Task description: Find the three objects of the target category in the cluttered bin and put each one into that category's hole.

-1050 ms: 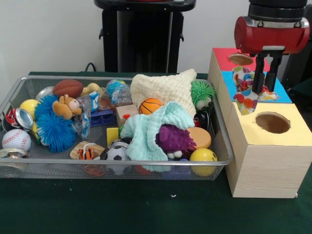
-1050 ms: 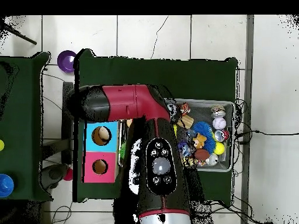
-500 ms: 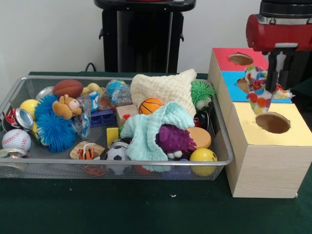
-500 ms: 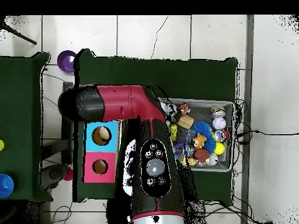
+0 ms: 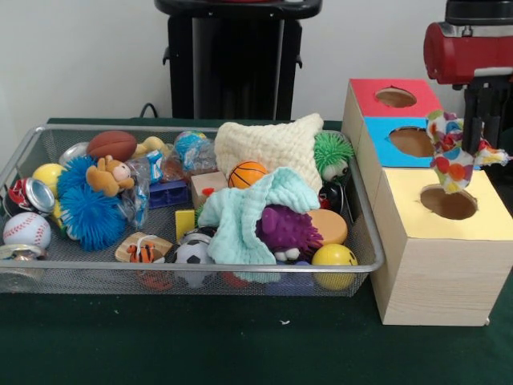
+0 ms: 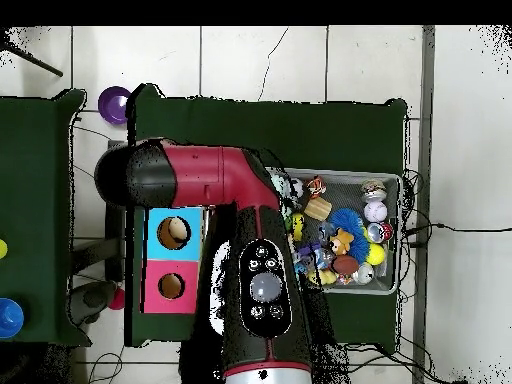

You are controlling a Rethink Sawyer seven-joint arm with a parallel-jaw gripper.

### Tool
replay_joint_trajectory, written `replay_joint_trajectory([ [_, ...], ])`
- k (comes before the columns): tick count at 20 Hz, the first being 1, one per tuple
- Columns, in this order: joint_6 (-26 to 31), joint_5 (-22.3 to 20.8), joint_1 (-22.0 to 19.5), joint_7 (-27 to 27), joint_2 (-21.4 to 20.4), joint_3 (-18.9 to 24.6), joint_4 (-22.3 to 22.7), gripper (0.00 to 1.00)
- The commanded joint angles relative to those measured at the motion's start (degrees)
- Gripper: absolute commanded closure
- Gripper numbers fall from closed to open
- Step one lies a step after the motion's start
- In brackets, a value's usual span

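Spotted cloth (image 5: pixel 449 156) hangs lengthwise from claw (image 5: pixel 478 143), apparently clamped near its middle; lower end directly above hole in yellow box top (image 5: pixel 449 202), probably just clear.

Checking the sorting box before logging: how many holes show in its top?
3: the red section's hole farthest back, the blue section's hole in the middle, and the yellow section's hole nearest, under the hanging spotted cloth.
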Motion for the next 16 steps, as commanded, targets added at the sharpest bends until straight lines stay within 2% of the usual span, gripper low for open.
replay_joint_trajectory([
  [1,-3.84,2.12,-0.97,11.96,3.75,1.19,7.03,1.00],
  [10,-7.78,2.64,-2.74,10.14,5.05,2.52,8.99,1.00],
  [16,-6.89,1.70,-2.23,8.88,6.03,1.70,9.32,1.00],
])
